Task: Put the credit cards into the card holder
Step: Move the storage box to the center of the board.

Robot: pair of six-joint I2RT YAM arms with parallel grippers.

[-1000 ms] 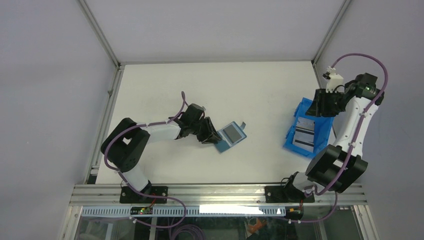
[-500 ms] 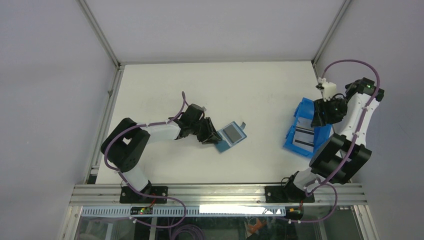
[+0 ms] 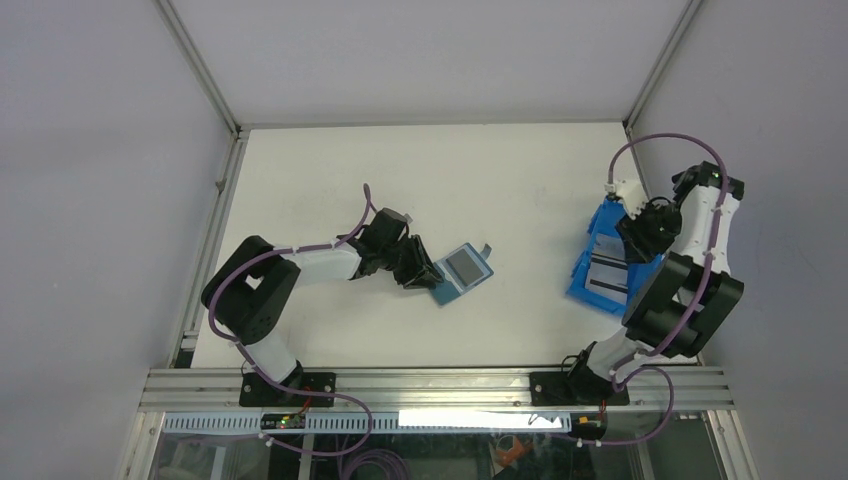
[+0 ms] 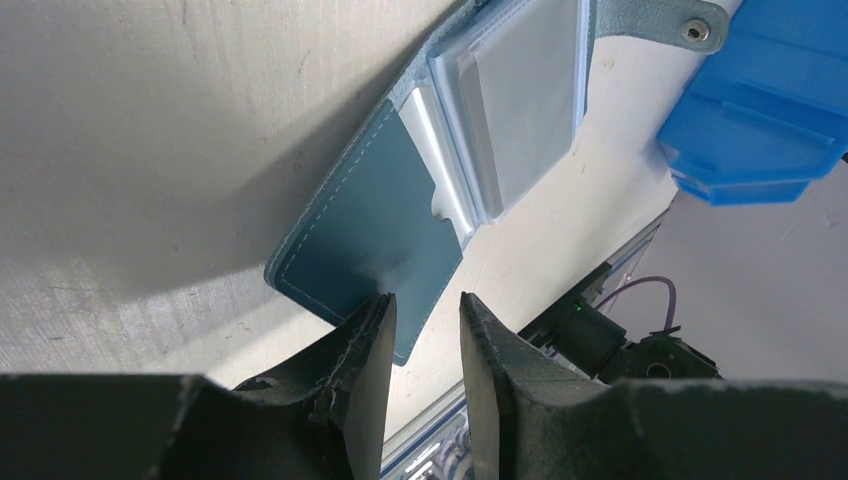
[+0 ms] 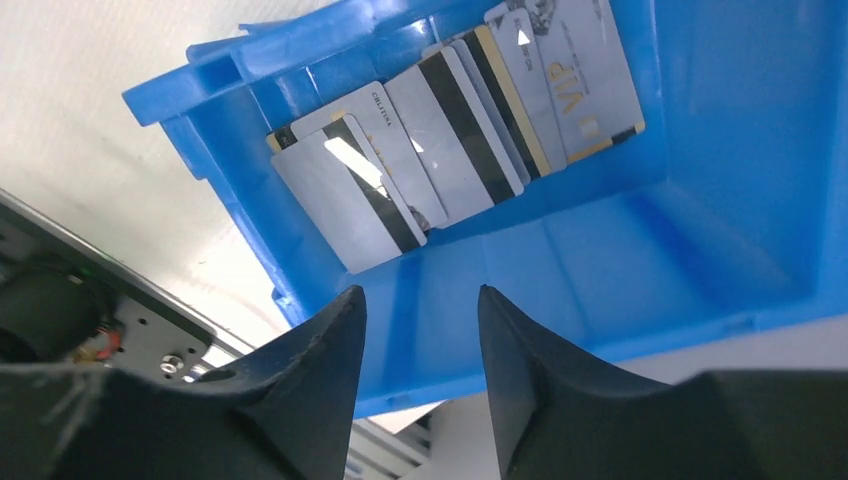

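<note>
The card holder [image 3: 463, 268] lies open near the middle of the table [image 3: 420, 170], at 3 o'clock from the left gripper [image 3: 424, 272]. In the left wrist view the corner of its teal cover [image 4: 365, 245] reaches the narrow gap between the fingers [image 4: 372, 350], but I cannot tell whether they pinch it. The left arm lies low, its forearm pointing to 3 o'clock. The credit cards [image 5: 455, 125] lie fanned in the blue bin [image 5: 610, 265] at the table's 3 o'clock edge, at 8 o'clock from the right gripper [image 5: 420, 300]. Its fingers are spread and hold nothing. The right arm is folded, wrist pointing down over the bin.
</note>
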